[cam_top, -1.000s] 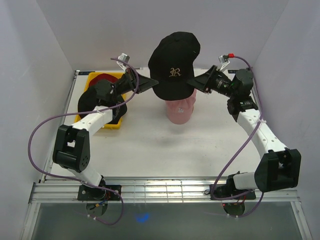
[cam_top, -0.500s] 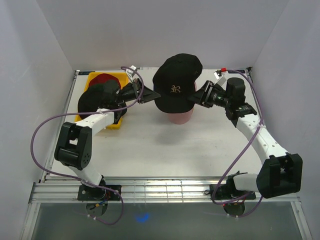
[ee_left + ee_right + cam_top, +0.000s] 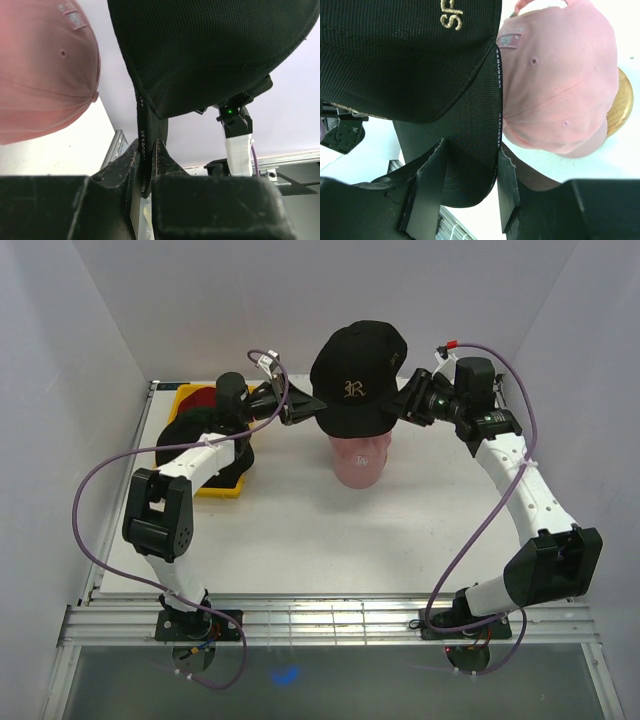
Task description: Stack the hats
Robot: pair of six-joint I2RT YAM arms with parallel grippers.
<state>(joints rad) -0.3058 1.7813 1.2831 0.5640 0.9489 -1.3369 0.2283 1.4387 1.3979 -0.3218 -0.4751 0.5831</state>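
A black cap with a gold logo [image 3: 356, 380] hangs in the air just above a pink cap [image 3: 358, 460], which sits on the wooden stand. My left gripper [image 3: 300, 412] is shut on the black cap's left rim [image 3: 150, 107]. My right gripper [image 3: 402, 406] grips its right side, with the cap's fabric [image 3: 470, 125] between the fingers. The pink cap also shows in the left wrist view [image 3: 45, 75] and the right wrist view [image 3: 555, 85], close under the black cap. A dark cap [image 3: 195, 440] and a red cap [image 3: 205, 397] lie in the tray.
The yellow tray [image 3: 215, 490] stands at the far left, under my left arm. The wooden stand's rim [image 3: 621, 102] shows under the pink cap. White walls close in on the back and both sides.
The black cap dropped toward the pink cap, then rose again and now hangs more level. Both wrists have moved toward the back wall, still holding it.
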